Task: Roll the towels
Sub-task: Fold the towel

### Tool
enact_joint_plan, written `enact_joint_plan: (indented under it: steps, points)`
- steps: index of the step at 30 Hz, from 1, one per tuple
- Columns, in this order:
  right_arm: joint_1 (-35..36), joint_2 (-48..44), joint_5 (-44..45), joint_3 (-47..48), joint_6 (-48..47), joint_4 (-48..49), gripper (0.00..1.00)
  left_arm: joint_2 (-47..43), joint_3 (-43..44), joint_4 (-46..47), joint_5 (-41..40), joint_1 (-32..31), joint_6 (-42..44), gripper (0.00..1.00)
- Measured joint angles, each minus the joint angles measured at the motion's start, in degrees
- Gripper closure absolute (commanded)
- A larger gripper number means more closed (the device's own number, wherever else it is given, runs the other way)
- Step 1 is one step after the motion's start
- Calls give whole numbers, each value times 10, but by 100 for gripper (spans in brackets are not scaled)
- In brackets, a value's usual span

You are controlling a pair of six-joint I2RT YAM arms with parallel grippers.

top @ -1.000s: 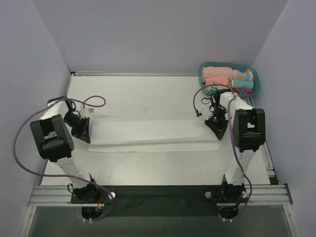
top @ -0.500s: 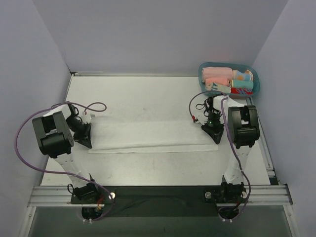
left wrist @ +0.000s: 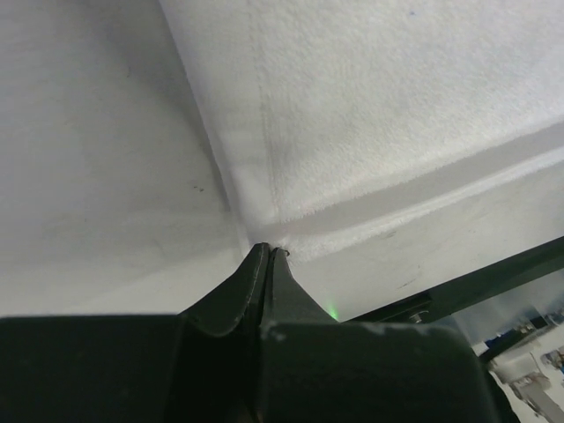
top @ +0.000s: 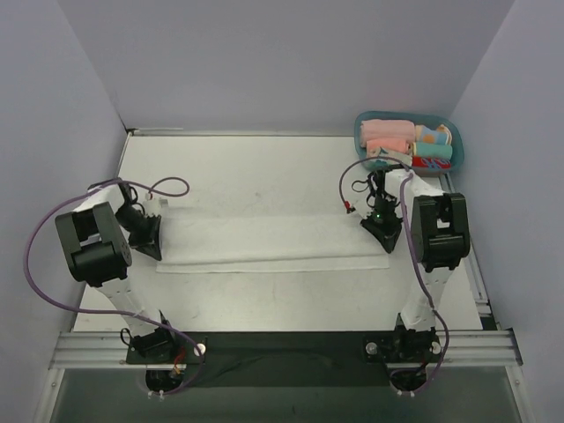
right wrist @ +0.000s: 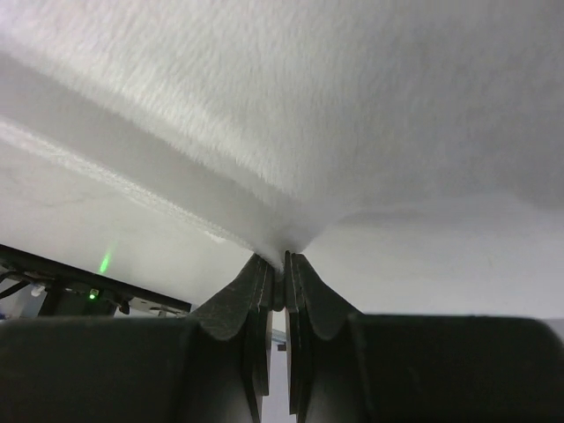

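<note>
A white towel [top: 273, 240], folded into a long strip, lies flat across the middle of the table. My left gripper [top: 152, 253] sits at its left end, near the front corner. In the left wrist view the left gripper [left wrist: 269, 251] has its jaws pressed together on the very corner of the towel [left wrist: 379, 115]. My right gripper [top: 390, 244] is at the strip's right end. Seen from the right wrist, the right gripper [right wrist: 284, 260] is shut on a pinch of the towel [right wrist: 308, 106], and the cloth is drawn up into the jaws.
A teal basket [top: 358, 132] stands at the back right corner and holds rolled pink and coloured cloths [top: 389, 134]. Purple cables loop off both arms. A black rail [top: 282, 348] runs along the near edge. Walls close in the left, back and right.
Both grippers dipped a little toward the near edge and came partly back, each still pinching its end of the towel. The towel's front edge shifted only slightly.
</note>
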Motion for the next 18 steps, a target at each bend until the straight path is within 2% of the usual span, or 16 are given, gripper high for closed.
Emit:
enact_joint_plan:
  steps: [3, 7, 10, 11, 14, 15, 18]
  points:
    - [0, -45, -4, -13, -2, 0, 100, -37, -1, 0, 3, 0, 14, 100]
    - [1, -60, -6, -21, -3, 6, 94, -61, -15, 5, 8, 0, 27, 99]
    - [2, -43, -6, -26, 0, 16, 87, -54, -34, 16, 8, 0, 30, 89]
    - [2, -37, -6, -28, 1, 20, 85, -50, -39, 19, 8, 0, 32, 83]
    - [2, -31, -5, -40, -1, 32, 71, -44, -48, 27, 8, 0, 42, 68]
    - [2, -33, -6, -45, -4, 32, 62, -44, -49, 28, 8, 0, 45, 64]
    - [2, -48, -8, -78, -21, 38, 57, -49, -49, 27, 10, 2, 62, 56]
